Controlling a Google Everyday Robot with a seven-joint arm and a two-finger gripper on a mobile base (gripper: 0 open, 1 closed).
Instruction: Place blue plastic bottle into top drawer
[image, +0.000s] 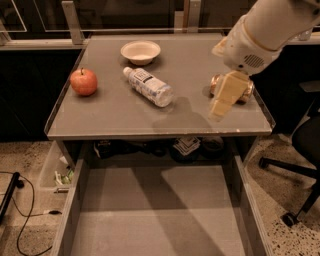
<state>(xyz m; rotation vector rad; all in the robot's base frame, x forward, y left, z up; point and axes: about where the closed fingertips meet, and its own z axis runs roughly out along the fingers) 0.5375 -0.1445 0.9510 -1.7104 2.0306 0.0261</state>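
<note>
Grey metal top drawer (160, 215), pulled open beneath the table (115, 117). On the tabletop, the blue plastic bottle (148, 86) lies on its side near the centre, white cap toward the bowl (140, 51) behind it; an apple (83, 81) sits well apart at the left edge. The cream-coloured gripper (217, 110) hangs over the table's right side, pointing down and leftward, in front of a gold-brown can (246, 93) and apart from the bottle. Whether the gripper is open or closed cannot be told; it holds nothing visible.

One each: bottle (148, 86), apple (83, 81), bowl (140, 51), can (247, 92), drawer (160, 215), and gripper (218, 111) near the can.
</note>
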